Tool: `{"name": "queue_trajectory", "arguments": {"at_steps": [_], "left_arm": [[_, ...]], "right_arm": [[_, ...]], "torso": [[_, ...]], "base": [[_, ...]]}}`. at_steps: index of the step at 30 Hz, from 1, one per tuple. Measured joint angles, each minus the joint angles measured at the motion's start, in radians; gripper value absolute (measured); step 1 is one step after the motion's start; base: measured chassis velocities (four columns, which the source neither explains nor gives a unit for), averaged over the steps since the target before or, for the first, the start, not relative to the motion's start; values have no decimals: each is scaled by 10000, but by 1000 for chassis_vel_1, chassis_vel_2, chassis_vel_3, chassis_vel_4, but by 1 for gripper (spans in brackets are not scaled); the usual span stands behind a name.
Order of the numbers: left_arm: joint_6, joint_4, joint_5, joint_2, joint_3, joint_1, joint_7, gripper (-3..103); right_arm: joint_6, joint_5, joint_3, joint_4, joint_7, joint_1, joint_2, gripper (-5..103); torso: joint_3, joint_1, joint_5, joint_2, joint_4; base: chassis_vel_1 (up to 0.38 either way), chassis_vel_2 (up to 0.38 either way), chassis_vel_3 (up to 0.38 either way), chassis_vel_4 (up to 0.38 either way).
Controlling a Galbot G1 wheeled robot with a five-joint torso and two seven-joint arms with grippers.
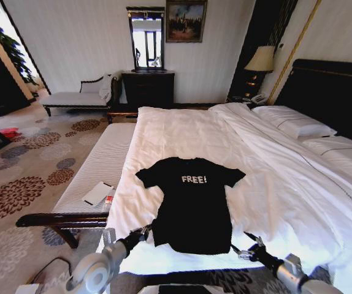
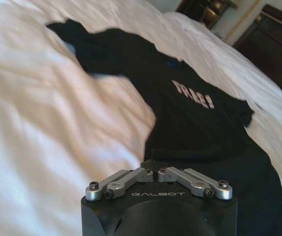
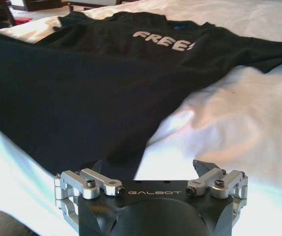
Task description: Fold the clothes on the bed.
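Black soft-fabric "FREE!" T-shirt (image 1: 191, 205) lies flat on the white-sheeted, dark-framed bed (image 1: 274, 184).
Left gripper (image 1: 144, 231) pressed together at seven o'clock of it, right gripper (image 1: 244, 245) spread at five; white-cushioned bench (image 1: 96, 174) at nine.

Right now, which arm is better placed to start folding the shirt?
Probably the left. The right gripper is open at the hem of the black short-sleeved "FREE!" T-shirt, while the left gripper is shut at the opposite hem corner.
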Motion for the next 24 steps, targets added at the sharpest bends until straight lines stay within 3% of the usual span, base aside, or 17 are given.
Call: {"name": "queue_trajectory", "arguments": {"at_steps": [3,13,24], "left_arm": [[-1,107,-319,-47,-389,-75,-20,0],[-1,315,-618,-201,-414,-437,-195,0],[19,618,-1497,-122,-1574,-789,-255,0]], "right_arm": [[282,-420,35,-186,-353,-144,52,100],[459,-1028,-430,-248,-619,15,188,100],[516,-556,-487,-293,-937,208,20,100]], "torso": [[0,-1,0,0,-3],[0,-1,0,0,-2],[0,0,-1,0,-2]], "base": [[0,0,0,0],[0,0,0,0],[0,0,0,0]]}}
